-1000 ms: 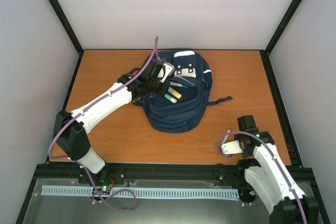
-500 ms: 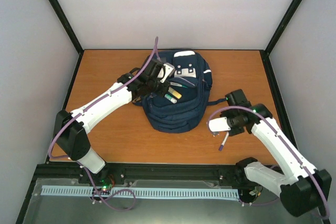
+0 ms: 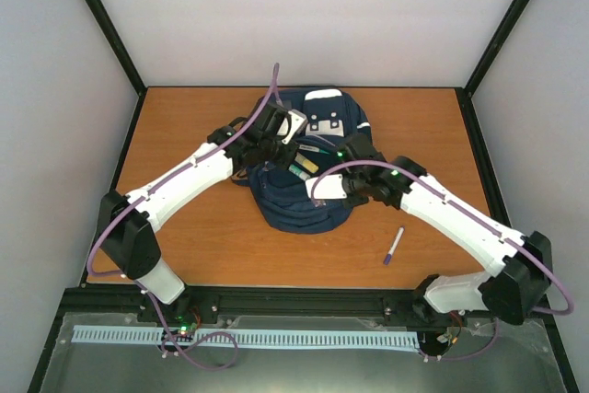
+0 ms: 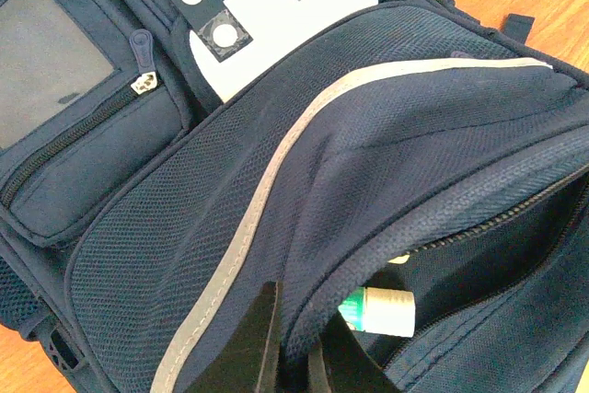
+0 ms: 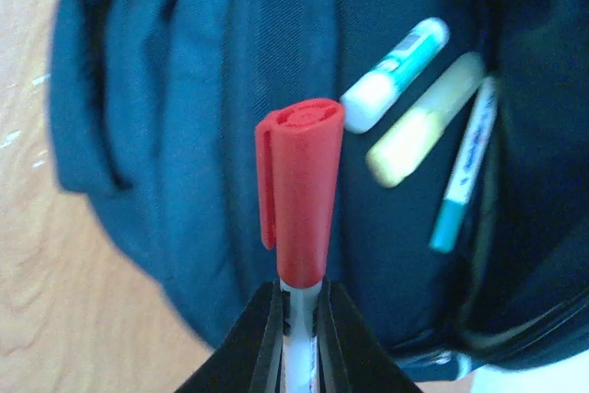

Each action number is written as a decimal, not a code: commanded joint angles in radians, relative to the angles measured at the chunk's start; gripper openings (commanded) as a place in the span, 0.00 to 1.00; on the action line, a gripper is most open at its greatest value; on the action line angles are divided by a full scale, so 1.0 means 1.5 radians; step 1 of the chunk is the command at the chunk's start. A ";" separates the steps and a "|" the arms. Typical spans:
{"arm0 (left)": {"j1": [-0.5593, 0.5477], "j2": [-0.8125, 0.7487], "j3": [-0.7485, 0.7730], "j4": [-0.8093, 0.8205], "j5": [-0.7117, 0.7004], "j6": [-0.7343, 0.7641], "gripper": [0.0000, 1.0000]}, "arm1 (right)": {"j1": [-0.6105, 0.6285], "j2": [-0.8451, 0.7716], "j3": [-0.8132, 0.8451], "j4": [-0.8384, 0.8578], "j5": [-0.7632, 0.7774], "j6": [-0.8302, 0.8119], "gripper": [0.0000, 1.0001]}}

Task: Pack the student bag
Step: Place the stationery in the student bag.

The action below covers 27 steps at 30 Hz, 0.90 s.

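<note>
Navy backpack [image 3: 317, 209], white stripes and patches, lies 12-to-6, patches toward 12; left claw [image 4: 294, 330] pinches its pocket edge, right claw [image 5: 299, 299] clamps a red-capped marker [image 5: 300, 192].

Left arm [image 3: 184, 181] reaches forward and to the right from its base, elbow low, wrist angled down. Left gripper [image 4: 296, 356] has its jaws drawn nearly together, pinching a fold of the student bag [image 4: 368, 154]. Right arm [image 3: 451, 213] is stretched forward and to the left, forearm almost level, wrist turned towards the left arm. Right gripper [image 5: 299, 315] is clamped on a red-capped marker [image 5: 299, 190], cap sticking out past the fingertips. The two wrists are near each other, not touching.
</note>
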 commanded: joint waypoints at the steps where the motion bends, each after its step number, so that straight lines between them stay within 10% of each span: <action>1: 0.006 -0.004 0.046 0.008 0.013 -0.032 0.01 | 0.047 0.046 0.036 0.102 0.085 0.016 0.03; 12: 0.008 -0.015 0.043 0.011 0.015 -0.028 0.01 | 0.060 0.174 0.086 0.249 0.183 0.020 0.19; 27: 0.016 -0.021 0.043 0.009 0.024 -0.034 0.01 | 0.060 0.058 0.049 0.083 0.057 0.122 0.29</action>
